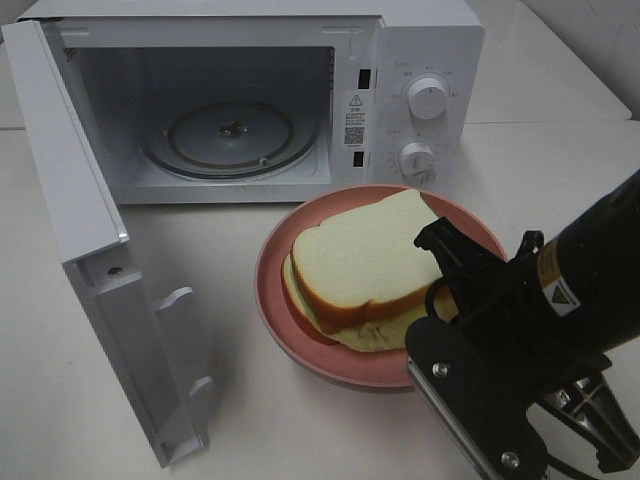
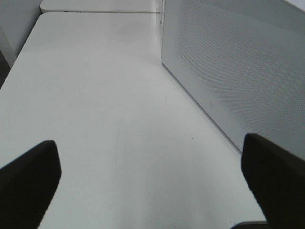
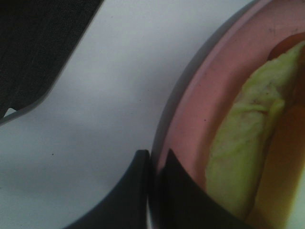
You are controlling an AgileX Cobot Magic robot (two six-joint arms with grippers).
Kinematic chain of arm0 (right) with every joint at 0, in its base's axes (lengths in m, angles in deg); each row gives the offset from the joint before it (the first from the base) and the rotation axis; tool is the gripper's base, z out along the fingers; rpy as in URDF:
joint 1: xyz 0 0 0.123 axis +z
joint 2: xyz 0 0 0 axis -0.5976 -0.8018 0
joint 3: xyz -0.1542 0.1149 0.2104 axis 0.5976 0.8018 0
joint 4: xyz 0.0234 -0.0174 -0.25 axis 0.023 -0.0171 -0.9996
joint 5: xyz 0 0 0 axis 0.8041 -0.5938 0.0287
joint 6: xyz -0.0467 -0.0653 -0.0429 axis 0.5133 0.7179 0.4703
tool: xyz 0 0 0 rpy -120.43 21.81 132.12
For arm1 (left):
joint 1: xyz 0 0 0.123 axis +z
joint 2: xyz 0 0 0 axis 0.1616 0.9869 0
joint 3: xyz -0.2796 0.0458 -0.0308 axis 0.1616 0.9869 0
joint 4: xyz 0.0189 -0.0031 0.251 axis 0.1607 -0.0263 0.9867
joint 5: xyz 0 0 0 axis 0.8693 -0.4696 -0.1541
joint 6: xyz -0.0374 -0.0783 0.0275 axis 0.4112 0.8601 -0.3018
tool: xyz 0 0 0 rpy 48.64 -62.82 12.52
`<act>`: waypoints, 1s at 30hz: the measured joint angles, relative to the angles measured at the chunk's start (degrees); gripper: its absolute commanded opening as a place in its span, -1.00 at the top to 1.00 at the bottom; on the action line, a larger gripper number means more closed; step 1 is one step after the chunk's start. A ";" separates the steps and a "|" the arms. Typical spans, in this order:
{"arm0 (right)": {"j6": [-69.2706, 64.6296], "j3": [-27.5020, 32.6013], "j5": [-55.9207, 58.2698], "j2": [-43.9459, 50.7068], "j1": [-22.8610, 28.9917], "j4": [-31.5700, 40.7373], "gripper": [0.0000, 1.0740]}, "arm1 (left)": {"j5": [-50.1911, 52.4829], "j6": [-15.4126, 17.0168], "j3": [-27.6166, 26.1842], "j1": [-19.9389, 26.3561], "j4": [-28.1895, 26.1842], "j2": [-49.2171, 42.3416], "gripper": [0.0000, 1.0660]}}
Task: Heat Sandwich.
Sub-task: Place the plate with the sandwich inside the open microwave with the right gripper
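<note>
White tabletop [image 1: 60, 300] before the microwave [image 1: 420, 50] bears the sandwich [image 1: 370, 260] on its plate [image 1: 275, 300], whose rim your right gripper [image 3: 155, 155] clamps, while your left gripper [image 2: 150, 157] gapes empty.

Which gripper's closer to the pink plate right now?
Right. The right gripper is shut on the plate rim, beside the sandwich. The left gripper hangs open over the table beside the microwave outer wall, plate out of its view.
</note>
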 measured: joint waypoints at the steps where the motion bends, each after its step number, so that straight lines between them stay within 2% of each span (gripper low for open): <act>1: 0.23 -0.46 0.00 0.00 0.00 0.00 0.94 | 0.00 0.00 0.00 0.00 0.00 0.00 -0.83; 18: 4.07 -8.88 0.97 -8.08 -0.06 2.58 0.94 | 0.00 0.00 0.00 0.00 0.00 0.00 -0.83; 21: 4.30 -10.26 1.03 -9.11 -0.69 3.09 0.94 | 0.00 0.00 0.00 0.00 0.00 0.00 -0.83; 25: 7.96 -13.87 2.98 -12.43 -4.07 6.07 0.94 | 0.00 0.00 0.00 0.00 0.00 0.00 -0.83; 30: 10.37 -15.99 4.30 -14.15 -4.53 8.02 0.94 | 0.00 0.00 0.00 0.00 0.00 0.00 -0.83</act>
